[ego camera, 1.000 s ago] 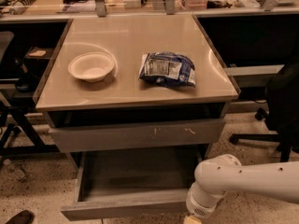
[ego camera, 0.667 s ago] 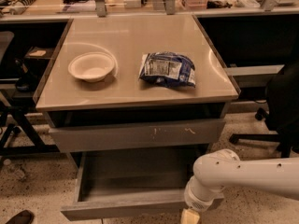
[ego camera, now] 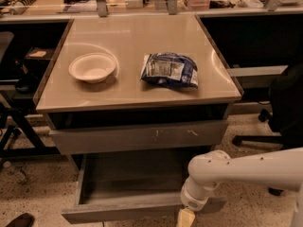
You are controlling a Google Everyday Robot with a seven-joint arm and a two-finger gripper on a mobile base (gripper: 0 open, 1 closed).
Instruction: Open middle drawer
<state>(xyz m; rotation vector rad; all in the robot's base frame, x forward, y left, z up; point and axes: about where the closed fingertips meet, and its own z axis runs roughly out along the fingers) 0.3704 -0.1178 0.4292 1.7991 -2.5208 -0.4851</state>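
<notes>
Snagging is the hazard: the white robot gripper (ego camera: 186, 217), low at the cabinet's foot, clamped or loose I cannot tell, meets the front of the wide grey middle drawer (ego camera: 124, 212), which stands pulled out, stretching left of it. Withdrawing crookedly could shove it inward.

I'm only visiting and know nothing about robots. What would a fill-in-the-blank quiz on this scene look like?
On the tabletop, a white ____ sits beside the blue bag. The middle drawer stands ____, not shut. The scratched drawer front lies directly ____ it. The claw hangs low, at the middle drawer's ____ panel.
Missing words: bowl; open; above; front.
</notes>
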